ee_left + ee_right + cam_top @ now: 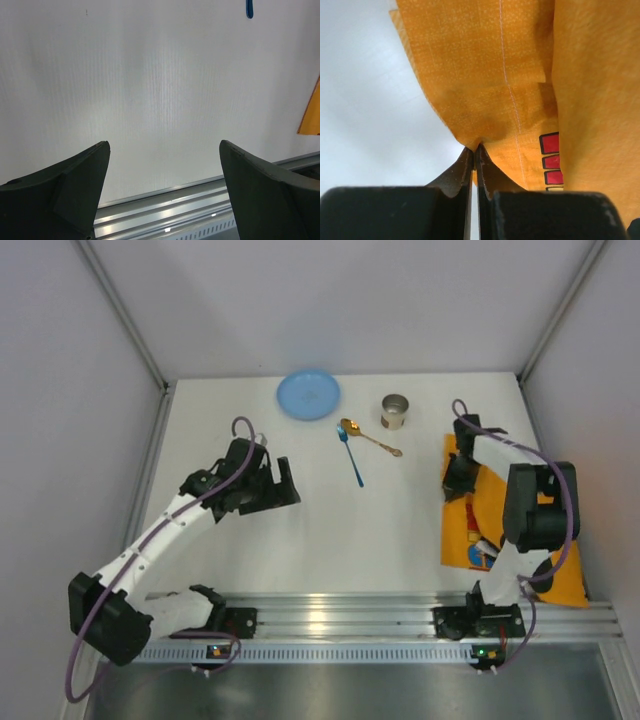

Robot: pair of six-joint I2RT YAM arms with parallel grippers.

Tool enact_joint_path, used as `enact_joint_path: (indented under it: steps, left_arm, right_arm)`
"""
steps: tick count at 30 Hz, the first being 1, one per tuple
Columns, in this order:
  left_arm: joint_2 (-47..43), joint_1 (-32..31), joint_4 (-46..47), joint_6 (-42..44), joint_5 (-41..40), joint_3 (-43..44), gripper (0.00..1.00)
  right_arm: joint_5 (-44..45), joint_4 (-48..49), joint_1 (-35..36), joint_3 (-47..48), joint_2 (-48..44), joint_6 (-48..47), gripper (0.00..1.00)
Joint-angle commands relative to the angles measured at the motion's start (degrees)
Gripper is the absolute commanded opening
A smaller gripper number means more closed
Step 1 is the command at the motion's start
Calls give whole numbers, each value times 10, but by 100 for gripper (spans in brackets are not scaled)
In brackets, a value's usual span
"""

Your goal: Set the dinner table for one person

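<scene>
The white dinner table (pixel 320 530) fills the top view. An orange placemat (pixel 475 525) lies along its right side. My right gripper (pixel 459 480) is shut on the placemat's left edge; in the right wrist view the cloth (pixel 485 80) bunches up at the pinched gripper (pixel 475 148). My left gripper (pixel 283 483) is open and empty over the bare table left of centre; in the left wrist view both fingers (pixel 75 185) stand wide apart. A blue plate (pixel 308 394), a metal cup (pixel 394 411), a gold spoon (pixel 368 437) and a blue utensil (pixel 351 458) lie at the back.
Grey walls enclose the table on three sides. A metal rail (pixel 330 615) runs along the near edge by both arm bases. The blue utensil's tip (pixel 249 9) and a corner of the placemat (pixel 312 115) show in the left wrist view.
</scene>
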Motion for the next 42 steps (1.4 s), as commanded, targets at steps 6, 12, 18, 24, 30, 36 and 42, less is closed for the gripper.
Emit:
enact_joint_path:
  steps: [6, 12, 18, 24, 30, 36, 42]
  left_arm:
    - [42, -40, 69, -15, -24, 31, 96]
    - [58, -63, 83, -19, -18, 28, 96]
    - [66, -78, 101, -11, 9, -4, 97]
    - [131, -121, 159, 11, 58, -6, 97]
    - [259, -186, 197, 5, 70, 39, 97]
    - [358, -200, 257, -9, 92, 81, 95]
    - [430, -202, 309, -19, 134, 119, 93]
  right_arm:
    - [-174, 17, 216, 20, -100, 151, 0]
    - [-284, 119, 250, -12, -127, 245, 0]
    - [-367, 181, 255, -27, -117, 271, 91]
    - [-362, 133, 243, -13, -150, 224, 100]
    - [-329, 39, 164, -19, -212, 152, 100]
    - [-328, -38, 26, -42, -269, 75, 100]
    - [-290, -102, -14, -42, -297, 32, 100]
